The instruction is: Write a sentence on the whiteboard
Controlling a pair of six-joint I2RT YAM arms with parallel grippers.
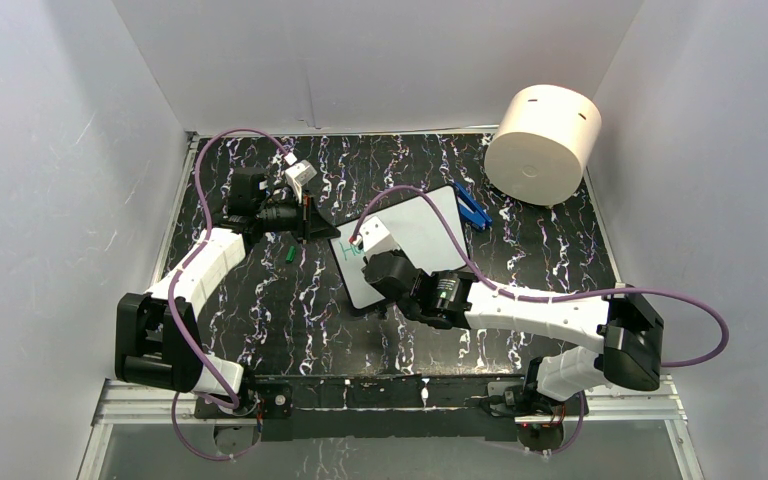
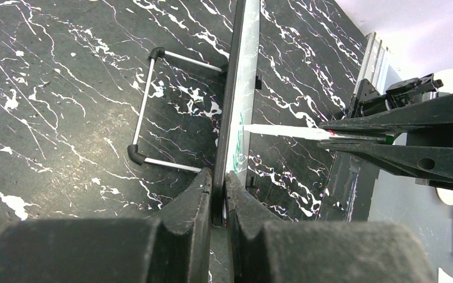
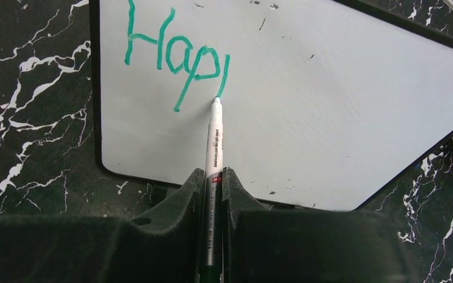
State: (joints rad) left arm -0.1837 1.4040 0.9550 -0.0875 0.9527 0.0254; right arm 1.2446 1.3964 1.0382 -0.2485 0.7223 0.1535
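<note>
The sentence (image 3: 177, 56) was teal-green marker lettering slanting up across the upper left of the whiteboard (image 3: 330, 106). It read "Hap", followed by the downstroke of another letter. The strokes were thick and slightly uneven, and a few small dark specks dotted the white surface around them.

The whiteboard (image 1: 420, 225) sat near the middle of the black marbled table (image 1: 260, 310), between the two arms, a small white board with a thin black frame and rounded corners. From the left wrist it showed edge-on (image 2: 245, 71), and a bent wire stand (image 2: 147, 106) with black corner sleeves stuck out from its back.

The left gripper (image 2: 218, 177) was pinched narrow on the board's edge, one finger on each face. The right gripper (image 3: 212, 177) was clamped on a white marker (image 3: 214, 141), whose tip touched the board at the foot of the last stroke.

A big cream cylinder (image 1: 543, 143) lay tilted at the far right corner of the table, its closed round face toward the camera, so whether it contained anything could not be told. A blue object (image 1: 473, 208) lay just beside the board's far right edge, too small to identify. A small green piece (image 1: 289, 254) lay on the table near the left gripper (image 1: 305, 225).
</note>
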